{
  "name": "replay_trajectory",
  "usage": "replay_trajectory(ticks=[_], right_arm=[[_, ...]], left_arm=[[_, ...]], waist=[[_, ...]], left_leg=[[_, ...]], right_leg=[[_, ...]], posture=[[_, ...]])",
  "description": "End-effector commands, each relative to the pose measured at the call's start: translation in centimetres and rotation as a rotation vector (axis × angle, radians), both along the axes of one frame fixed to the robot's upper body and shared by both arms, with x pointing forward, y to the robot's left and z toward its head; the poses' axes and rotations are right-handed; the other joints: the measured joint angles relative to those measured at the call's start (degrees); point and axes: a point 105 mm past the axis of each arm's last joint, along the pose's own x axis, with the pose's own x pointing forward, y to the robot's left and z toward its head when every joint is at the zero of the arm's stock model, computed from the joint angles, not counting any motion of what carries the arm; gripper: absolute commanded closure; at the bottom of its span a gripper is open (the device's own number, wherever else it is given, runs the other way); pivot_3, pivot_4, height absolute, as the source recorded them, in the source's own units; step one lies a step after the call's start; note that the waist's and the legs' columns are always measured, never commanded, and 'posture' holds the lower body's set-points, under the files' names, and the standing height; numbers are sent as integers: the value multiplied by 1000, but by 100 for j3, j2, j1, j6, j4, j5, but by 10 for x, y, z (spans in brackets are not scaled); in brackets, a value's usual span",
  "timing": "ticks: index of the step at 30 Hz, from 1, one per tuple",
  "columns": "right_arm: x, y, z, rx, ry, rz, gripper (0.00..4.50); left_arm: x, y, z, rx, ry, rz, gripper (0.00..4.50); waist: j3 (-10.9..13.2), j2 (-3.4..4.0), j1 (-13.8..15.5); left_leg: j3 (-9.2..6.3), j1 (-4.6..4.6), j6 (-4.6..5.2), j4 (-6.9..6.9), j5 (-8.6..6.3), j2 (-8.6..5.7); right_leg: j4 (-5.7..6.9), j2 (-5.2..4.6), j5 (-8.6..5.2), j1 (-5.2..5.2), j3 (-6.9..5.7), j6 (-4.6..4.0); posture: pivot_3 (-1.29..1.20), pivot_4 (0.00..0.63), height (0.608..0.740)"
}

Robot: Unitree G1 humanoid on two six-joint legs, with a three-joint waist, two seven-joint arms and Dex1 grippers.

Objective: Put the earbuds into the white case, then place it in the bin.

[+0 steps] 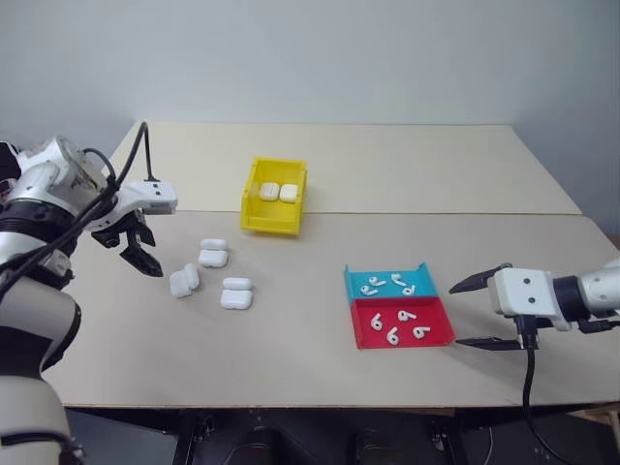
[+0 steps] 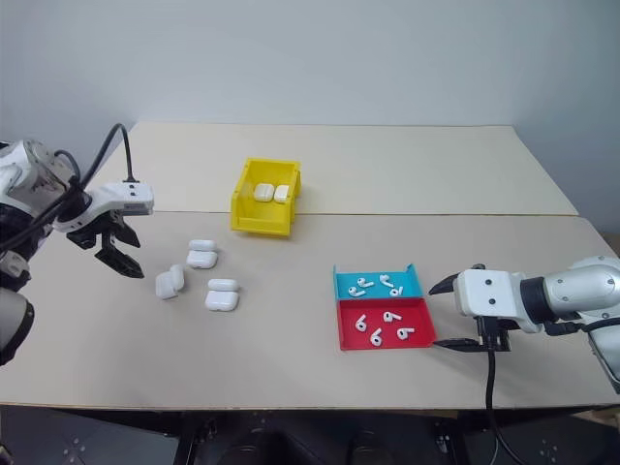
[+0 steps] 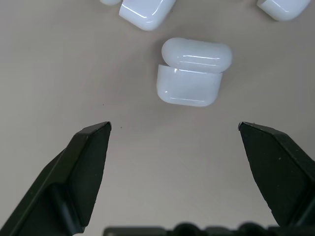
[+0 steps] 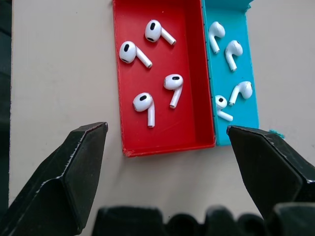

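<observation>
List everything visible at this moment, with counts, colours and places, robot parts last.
Open cases: three, white, lids up, clustered on the table's left part.
Cases in bin: two, white, lying side by side.
Bin: one, yellow, mid-table, beyond the open cases.
Red tray: one, right of centre, holding four white earbuds.
Teal tray: one, touching the red tray's far side, holding four white earbuds.
Table: two beige surfaces butted together.
Left gripper: black fingers open, above the table beside the open cases.
Right gripper: black fingers open, facing the trays.
</observation>
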Motion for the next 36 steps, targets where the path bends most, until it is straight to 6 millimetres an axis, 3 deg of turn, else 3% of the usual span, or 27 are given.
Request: replay_trajectory(ticks=[1, 10, 22, 36], right_arm=[[1, 1, 14, -19, -34, 4, 7], [-1, 0, 12, -22, -37, -14, 7], [2, -1, 12, -30, -43, -20, 7], [3, -4, 11, -43, -52, -22, 7]], left_arm=[[-1, 5, 3, 38, 2, -40, 0], [-3, -5, -25, 61, 45, -88, 0], [3, -20, -34, 34, -25, -80, 0], [4, -21, -47, 41, -46, -85, 0]], waist=[[0, -1, 1], [0, 1, 23], [0, 1, 19], [-1, 1, 29]], left_leg=[[0, -1, 1, 3, -1, 1], [-3, -2, 26, 30, -16, 2], [-4, -5, 24, 37, -14, 2], [-3, -4, 20, 37, -12, 1]], right_leg=[[4, 0, 0, -1, 0, 0], [39, -3, -3, -4, 4, 0], [41, -3, -4, -4, 4, 1], [42, -3, -4, -2, 4, 1]], posture=[[0, 150, 740], [0, 150, 740], [0, 150, 740], [0, 150, 740]])
